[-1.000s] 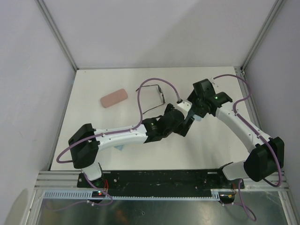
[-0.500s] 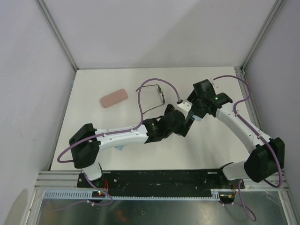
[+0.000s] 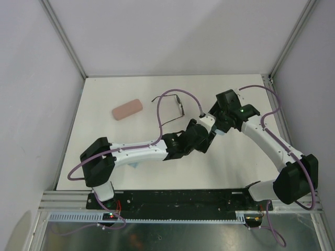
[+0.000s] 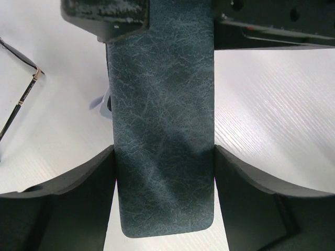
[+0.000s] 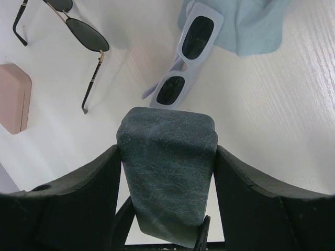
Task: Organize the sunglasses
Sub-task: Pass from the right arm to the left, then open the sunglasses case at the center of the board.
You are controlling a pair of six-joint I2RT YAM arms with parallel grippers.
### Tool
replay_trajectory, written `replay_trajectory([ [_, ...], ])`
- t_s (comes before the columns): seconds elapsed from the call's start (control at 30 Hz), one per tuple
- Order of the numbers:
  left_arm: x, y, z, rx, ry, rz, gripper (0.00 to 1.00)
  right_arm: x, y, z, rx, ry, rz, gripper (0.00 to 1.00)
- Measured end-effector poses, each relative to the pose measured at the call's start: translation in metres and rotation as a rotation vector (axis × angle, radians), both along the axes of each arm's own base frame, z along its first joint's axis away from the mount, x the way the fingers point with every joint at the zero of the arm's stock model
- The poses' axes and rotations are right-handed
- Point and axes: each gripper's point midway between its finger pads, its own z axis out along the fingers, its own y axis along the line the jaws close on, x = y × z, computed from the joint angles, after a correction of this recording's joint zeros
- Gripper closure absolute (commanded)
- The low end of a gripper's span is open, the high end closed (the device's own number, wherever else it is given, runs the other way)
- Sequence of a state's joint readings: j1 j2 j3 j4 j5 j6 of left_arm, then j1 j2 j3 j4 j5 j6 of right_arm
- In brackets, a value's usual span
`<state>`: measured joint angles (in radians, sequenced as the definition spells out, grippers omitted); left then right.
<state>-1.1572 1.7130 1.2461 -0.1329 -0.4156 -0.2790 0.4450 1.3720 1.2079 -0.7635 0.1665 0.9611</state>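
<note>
From above: left gripper [image 3: 205,138] and right gripper [image 3: 214,125] meeting tip to tip mid-table. Just beyond, toward the left, black wire sunglasses [image 3: 171,107], long arms running leftward; farther left, a pink case [image 3: 127,109].

Left wrist: pinching a blue-grey case [image 4: 162,130] lengthwise, fingers pressed to both long sides; far end gripped by the other arm.

Right wrist: clamped likewise on that case's other end. Straight ahead, just past the case, white sunglasses [image 5: 186,57], long axis slanting away rightward, far end overlapping a light-blue cloth [image 5: 251,26]; probably nearest this gripper. No brand or writing readable anywhere.
</note>
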Motion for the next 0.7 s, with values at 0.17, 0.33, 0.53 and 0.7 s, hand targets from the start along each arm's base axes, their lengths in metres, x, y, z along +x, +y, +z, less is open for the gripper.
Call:
replay_trajectory([
  [0.17, 0.000, 0.000, 0.000, -0.004, 0.002, 0.003, 0.76, 0.000, -0.002, 0.003, 0.012, -0.004, -0.011, 0.03],
  [0.33, 0.002, 0.002, -0.004, -0.051, 0.057, 0.019, 0.83, 0.001, -0.016, 0.015, 0.056, -0.051, -0.013, 0.01],
  [0.53, 0.021, 0.042, -0.026, -0.241, 0.262, 0.058, 0.84, -0.003, -0.065, 0.037, 0.159, -0.214, -0.049, 0.01],
  [0.7, 0.033, 0.071, -0.009, -0.447, 0.369, 0.084, 0.79, -0.009, -0.078, 0.053, 0.222, -0.376, 0.029, 0.01],
])
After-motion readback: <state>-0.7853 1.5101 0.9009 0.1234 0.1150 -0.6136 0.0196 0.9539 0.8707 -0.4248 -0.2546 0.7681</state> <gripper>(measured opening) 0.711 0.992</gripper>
